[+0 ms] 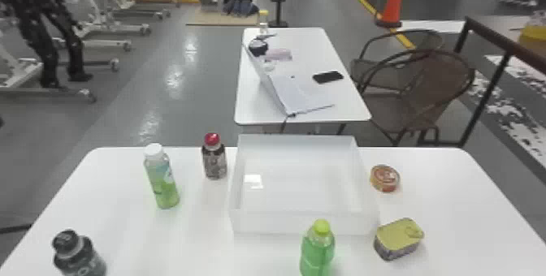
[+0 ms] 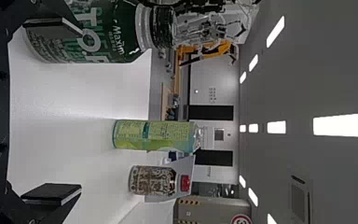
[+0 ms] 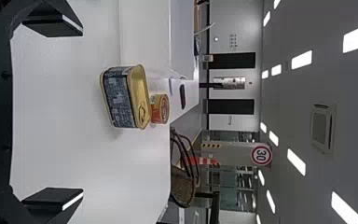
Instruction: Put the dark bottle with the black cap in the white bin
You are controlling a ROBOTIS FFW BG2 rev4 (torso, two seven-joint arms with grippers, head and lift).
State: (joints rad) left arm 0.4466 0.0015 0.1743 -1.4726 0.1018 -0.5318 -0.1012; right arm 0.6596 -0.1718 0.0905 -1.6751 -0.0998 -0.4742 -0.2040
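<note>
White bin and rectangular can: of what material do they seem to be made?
The white bin is probably plastic, smooth and slightly glossy: its thin walls are plain and a bright reflection shows inside. The rectangular can looks like metal with a gold sheen, judging by its raised rim and pull ring.

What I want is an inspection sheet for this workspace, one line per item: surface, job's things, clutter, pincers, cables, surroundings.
surface: white table, no spill seen.
job's things: dark bottle upright, left of the bin, outside it.
clutter: white-capped bottle and red-capped bottle left of bin; green-capped bottle in front; round tin and oblong tin right.
pincers: left pincer open, one finger overlapping the dark bottle in view, contact unclear; right pincer open.
cables: thin dark line by the laptop, perhaps a cord.
surroundings: far table behind the bin, chairs to its right, cone beyond.
</note>
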